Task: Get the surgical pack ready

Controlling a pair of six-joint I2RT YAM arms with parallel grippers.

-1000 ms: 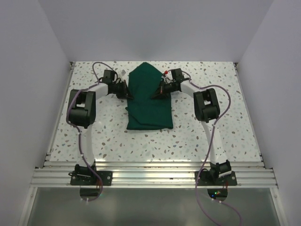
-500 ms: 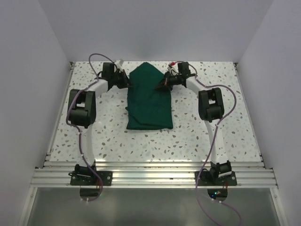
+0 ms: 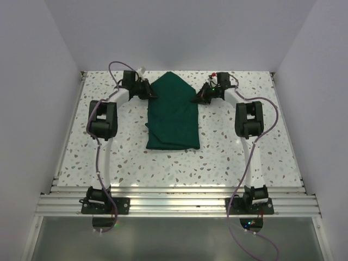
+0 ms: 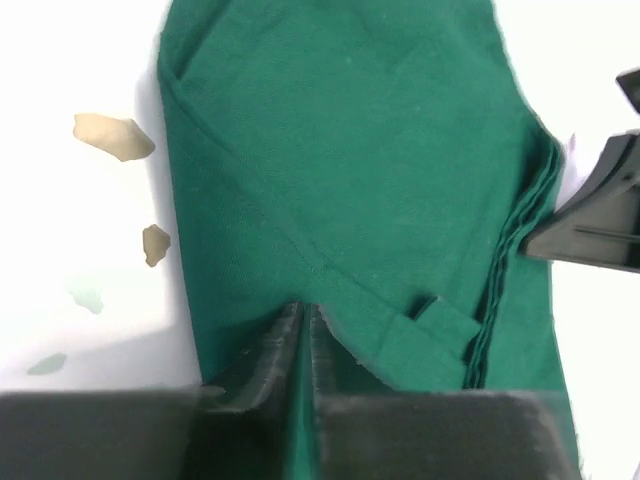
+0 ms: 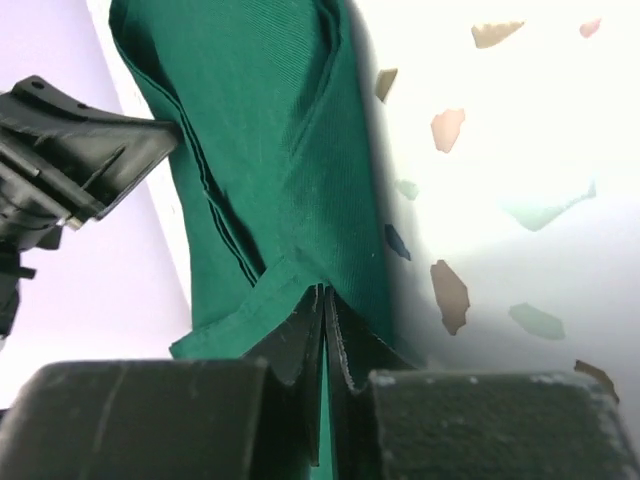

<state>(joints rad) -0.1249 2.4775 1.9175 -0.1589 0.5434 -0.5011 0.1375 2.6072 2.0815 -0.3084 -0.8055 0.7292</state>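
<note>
Both arms have swung toward the far wall, the right one also outward, since a second ago. The left gripper (image 3: 153, 94) and right gripper (image 3: 197, 99) now sit at the far side edges of the drape (image 3: 173, 117) rather than over its middle. The drape is dark green and lies mid-table on the white speckled table (image 3: 234, 157). It's a folded rectangle whose far end comes to a point. Up close it's matte, finely woven cloth with a stitched hem, and several layers are stacked along one edge. Each gripper's black fingers are nearly shut against the cloth, with no fabric pinched between them.
</note>
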